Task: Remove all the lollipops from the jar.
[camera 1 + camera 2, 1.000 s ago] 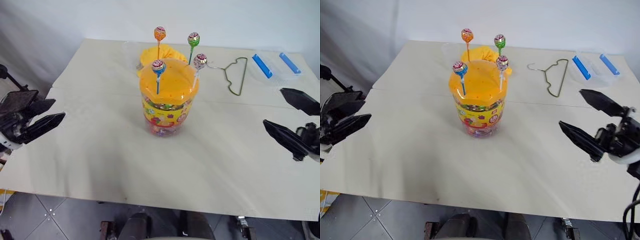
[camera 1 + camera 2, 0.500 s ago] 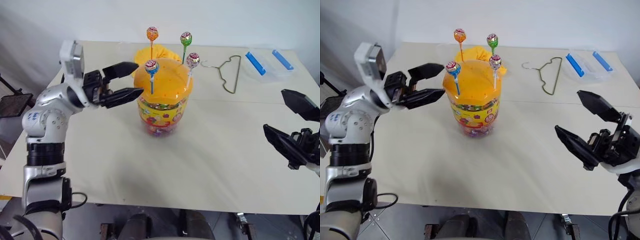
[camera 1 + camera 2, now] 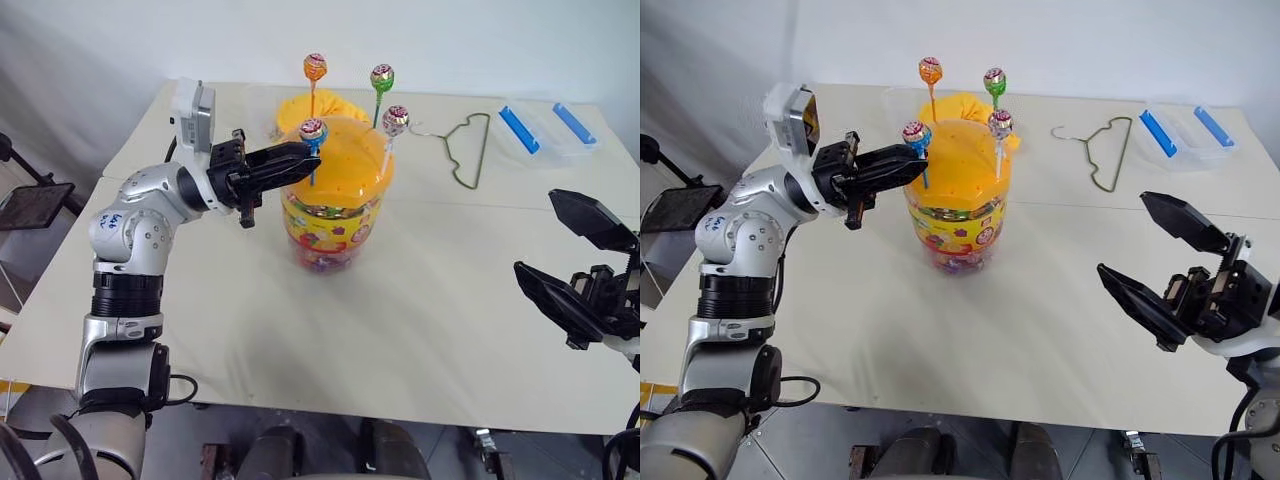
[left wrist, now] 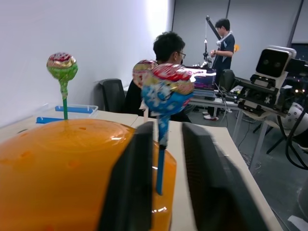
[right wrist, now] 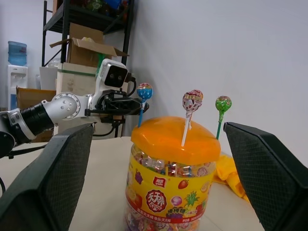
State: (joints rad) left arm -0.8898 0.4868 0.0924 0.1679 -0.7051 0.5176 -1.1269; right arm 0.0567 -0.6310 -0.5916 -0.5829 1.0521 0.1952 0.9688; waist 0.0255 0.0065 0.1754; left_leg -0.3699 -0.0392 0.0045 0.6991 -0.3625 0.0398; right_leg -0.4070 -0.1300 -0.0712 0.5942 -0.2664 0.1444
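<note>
Four lollipops [image 3: 313, 129] in jar [image 3: 331, 205]; wrist view: left end effector [image 4: 161, 144] seemingly pinching blue-stick one.

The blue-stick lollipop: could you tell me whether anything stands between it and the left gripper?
Nothing visible does. The left gripper is shut on the blue-stick lollipop, its fingers on either side of the stick just above the jar lid.

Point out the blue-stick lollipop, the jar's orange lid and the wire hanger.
blue-stick lollipop [image 4: 166, 91], left wrist view, wrapped head.
orange lid [image 3: 350, 160], left eye view, top of dome.
wire hanger [image 3: 472, 150], left eye view, bent wire body.
</note>
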